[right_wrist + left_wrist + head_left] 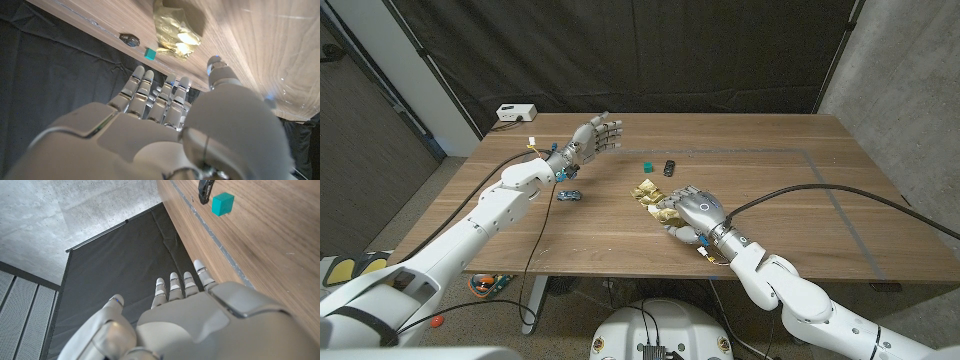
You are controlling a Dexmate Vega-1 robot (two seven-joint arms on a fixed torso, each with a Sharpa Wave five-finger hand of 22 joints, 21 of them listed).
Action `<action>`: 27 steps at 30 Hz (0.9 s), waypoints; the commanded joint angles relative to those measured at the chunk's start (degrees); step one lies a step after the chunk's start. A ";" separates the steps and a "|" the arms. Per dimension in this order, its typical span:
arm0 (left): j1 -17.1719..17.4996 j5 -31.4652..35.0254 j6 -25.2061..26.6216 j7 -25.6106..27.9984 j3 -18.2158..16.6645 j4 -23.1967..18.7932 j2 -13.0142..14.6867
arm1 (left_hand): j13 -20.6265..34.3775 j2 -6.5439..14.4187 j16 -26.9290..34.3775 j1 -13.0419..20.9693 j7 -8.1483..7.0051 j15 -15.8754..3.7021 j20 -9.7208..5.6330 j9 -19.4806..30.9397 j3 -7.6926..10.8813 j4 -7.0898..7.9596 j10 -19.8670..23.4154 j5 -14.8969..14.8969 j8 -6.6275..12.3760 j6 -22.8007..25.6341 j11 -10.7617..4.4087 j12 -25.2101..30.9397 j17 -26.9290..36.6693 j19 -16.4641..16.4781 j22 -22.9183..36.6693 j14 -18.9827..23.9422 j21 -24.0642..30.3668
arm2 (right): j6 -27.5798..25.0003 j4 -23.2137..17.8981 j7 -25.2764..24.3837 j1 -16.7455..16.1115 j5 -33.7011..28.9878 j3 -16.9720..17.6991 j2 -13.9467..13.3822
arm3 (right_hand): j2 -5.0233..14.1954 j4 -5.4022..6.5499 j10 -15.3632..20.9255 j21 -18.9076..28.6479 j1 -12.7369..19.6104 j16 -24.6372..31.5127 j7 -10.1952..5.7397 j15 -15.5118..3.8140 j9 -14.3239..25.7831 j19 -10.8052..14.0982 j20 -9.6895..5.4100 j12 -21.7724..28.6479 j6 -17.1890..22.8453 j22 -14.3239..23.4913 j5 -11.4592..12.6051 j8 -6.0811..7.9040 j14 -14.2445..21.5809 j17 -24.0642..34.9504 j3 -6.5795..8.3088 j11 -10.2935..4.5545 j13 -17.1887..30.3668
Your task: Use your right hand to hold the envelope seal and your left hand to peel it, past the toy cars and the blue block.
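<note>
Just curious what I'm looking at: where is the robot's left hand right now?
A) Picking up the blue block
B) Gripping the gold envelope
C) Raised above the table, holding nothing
C: the left hand hangs open in the air, apart from the envelope and block.

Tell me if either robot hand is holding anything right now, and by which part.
Nothing is held. The left robot hand is raised with its fingers apart, and the right robot hand is open beside the crumpled envelope, not gripping it.
</note>
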 commanded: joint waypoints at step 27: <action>0.96 -1.41 -0.90 -0.78 -0.79 -1.57 -0.21 | 0.27 -0.68 -0.33 -1.76 -0.11 0.47 0.43 0.32 -1.35 0.42 0.99 0.59 0.01 1.28 0.21 -0.22 0.16 -4.95 0.34 0.39 -0.37 | -1.46 3.69 2.02 1.09 -3.10 -0.60 0.18 | 4.24 -1.55 2.51 2.61 6.84 1.84 -0.11 -10.25 0.08 0.91 -2.04 1.91 2.32 -0.05 1.77 2.49 4.08 1.29 3.38 0.13 0.71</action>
